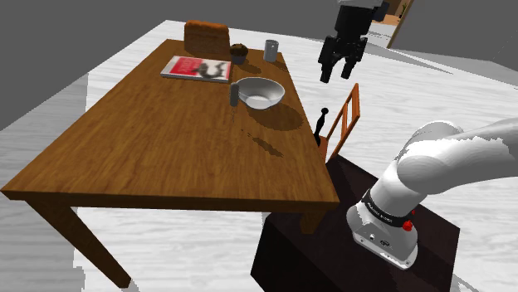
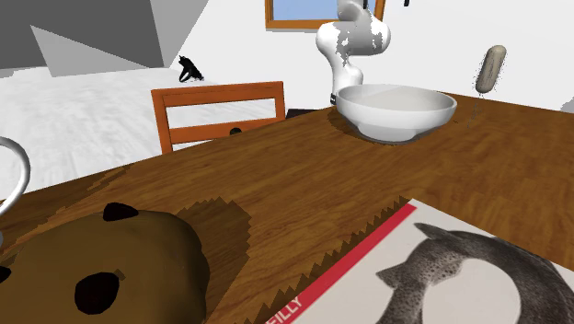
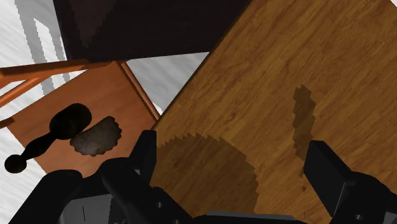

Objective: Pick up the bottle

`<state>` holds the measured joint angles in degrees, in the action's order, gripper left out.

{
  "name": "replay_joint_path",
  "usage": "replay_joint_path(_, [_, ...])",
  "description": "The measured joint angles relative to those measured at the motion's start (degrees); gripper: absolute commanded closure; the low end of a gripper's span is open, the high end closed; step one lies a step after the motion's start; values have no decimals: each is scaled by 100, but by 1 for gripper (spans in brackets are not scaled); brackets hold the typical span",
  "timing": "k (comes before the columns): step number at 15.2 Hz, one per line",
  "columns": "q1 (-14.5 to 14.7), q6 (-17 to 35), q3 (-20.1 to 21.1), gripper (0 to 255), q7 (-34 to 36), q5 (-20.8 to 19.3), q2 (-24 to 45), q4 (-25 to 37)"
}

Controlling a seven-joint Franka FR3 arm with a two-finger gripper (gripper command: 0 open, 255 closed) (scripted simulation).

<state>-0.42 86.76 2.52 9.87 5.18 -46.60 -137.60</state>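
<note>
The bottle point(image 1: 234, 94) is small, grey and upright on the wooden table point(image 1: 166, 141), just left of a white bowl point(image 1: 261, 92) in the shoulder view. The second exterior view has the bottle point(image 2: 493, 67) standing behind and to the right of the bowl point(image 2: 397, 111). My black gripper point(image 1: 336, 73) hangs open high above the table's right edge, well to the right of the bottle and apart from it. In the wrist view the gripper point(image 3: 232, 149) looks down on bare table with nothing between its spread fingers point(image 3: 145, 151).
A magazine point(image 1: 197, 69), a muffin point(image 1: 238, 53), a grey mug point(image 1: 271, 51) and a brown lump point(image 1: 207, 36) sit at the table's far end. An orange wooden chair point(image 1: 344, 124) with a black object point(image 3: 63, 124) on its seat stands at the table's right edge, near my stand point(image 1: 332, 249).
</note>
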Motion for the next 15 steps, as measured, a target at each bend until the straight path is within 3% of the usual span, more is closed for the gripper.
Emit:
replay_joint_path(5, [-156, 405, -247, 0, -238, -220, 93, -293])
replay_joint_path(15, [-660, 1978, -1067, 0, -946, -836, 1097, -736])
